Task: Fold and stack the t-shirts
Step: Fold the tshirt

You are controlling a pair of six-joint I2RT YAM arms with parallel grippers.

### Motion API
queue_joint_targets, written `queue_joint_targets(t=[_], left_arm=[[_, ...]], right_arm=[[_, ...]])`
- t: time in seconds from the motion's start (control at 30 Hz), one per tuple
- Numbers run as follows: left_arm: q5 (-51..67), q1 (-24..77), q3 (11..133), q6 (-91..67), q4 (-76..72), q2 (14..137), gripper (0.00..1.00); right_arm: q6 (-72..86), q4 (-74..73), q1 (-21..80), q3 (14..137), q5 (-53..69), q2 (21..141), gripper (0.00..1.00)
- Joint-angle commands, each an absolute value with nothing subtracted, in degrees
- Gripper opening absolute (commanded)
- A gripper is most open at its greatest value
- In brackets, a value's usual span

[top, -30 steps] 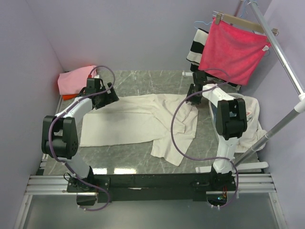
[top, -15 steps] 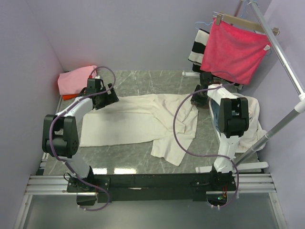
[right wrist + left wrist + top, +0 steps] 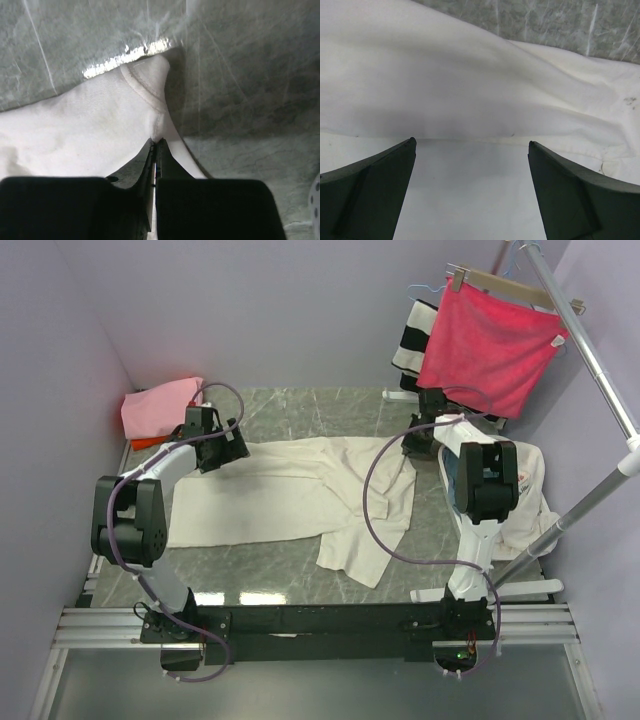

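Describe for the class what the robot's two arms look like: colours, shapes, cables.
The left arm and the right arm match: white tubular links joined by chunky black joint housings. A thin purple cable runs along each arm in loose loops. The jaws are dark, flat-sided wedges that taper towards the tips.

two arms (image 3: 125,525), one cream tee (image 3: 280,495), some hangers (image 3: 500,282)

1. Top view: bright, even overhead light, sharp, with soft shadows on the marble table (image 3: 250,565)
2. Left wrist: grey shadow band across the cream tee (image 3: 480,75); left fingers (image 3: 365,200) sharp
3. Right wrist: white glare streak on the table; right fingers (image 3: 137,170) dark, out of focus
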State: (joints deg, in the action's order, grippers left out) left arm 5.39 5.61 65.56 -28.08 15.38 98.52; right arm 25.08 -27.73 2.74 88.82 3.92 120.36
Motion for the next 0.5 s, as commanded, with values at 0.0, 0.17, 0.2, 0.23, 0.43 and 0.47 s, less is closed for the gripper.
queue_joint_targets(t=[0.0, 0.17, 0.2, 0.23, 0.43, 0.47], left_arm=[[3.1, 5.7, 68.1, -26.5, 16.0, 99.3, 0.99], [0.2, 5.7, 68.3, -25.7, 17.2, 100.3, 0.99], [0.2, 5.7, 68.1, -25.6, 17.2, 100.3, 0.99], [0.2, 5.7, 68.1, -25.4, 17.4, 100.3, 1.00], [0.2, 5.6, 68.5, -25.1, 17.9, 100.6, 1.00], [0.3, 5.6, 68.6, -25.1, 18.2, 100.9, 0.99]], right_arm=[[23.9, -25.3, 2.2, 93.2, -1.2, 117.5, 0.00], [24.2, -27.2, 1.9, 101.1, -2.8, 121.4, 0.00], [24.3, -27.0, 1.8, 102.1, -3.2, 122.1, 0.00], [24.3, -26.8, 1.8, 102.9, -3.3, 122.5, 0.00], [25.0, -28.6, 1.8, 112.0, -4.0, 128.4, 0.15], [24.8, -29.2, 1.8, 113.2, -3.9, 130.4, 0.20]])
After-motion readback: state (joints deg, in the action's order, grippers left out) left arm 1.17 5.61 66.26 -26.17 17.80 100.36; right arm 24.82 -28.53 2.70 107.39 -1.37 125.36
